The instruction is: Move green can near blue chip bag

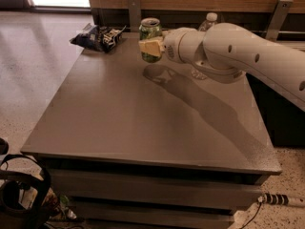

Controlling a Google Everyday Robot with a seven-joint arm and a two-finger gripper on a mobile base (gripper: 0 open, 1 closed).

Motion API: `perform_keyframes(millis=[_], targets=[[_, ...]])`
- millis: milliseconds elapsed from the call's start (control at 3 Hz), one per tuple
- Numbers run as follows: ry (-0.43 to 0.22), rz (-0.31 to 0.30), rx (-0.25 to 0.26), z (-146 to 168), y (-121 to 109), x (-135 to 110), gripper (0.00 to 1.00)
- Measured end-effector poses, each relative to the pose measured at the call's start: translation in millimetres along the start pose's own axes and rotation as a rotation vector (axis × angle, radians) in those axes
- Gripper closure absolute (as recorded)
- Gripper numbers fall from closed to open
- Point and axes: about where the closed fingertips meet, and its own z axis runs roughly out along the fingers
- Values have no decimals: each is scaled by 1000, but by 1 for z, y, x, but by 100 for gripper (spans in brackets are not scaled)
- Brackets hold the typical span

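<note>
The green can (150,32) is held upright above the grey table (119,118), near its far edge, with its shadow on the surface below. My gripper (151,47) is shut on the green can, with a tan finger pad (150,46) across its front. The blue chip bag (97,36) lies on the table's far left corner, to the left of the can and apart from it.
A clear plastic water bottle (208,22) with a white cap stands behind my white arm (238,54), mostly hidden. A wooden wall panel runs behind the table. Cables and dark gear (19,194) lie on the floor at lower left.
</note>
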Motion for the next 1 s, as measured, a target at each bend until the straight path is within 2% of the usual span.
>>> perform_keyframes(millis=[333,667,1000], targets=[[-16,20,-31,19,21,-9,100],[-40,61,-69,52,37,-13,100],[-47,80,-68,74,39,-9,100]])
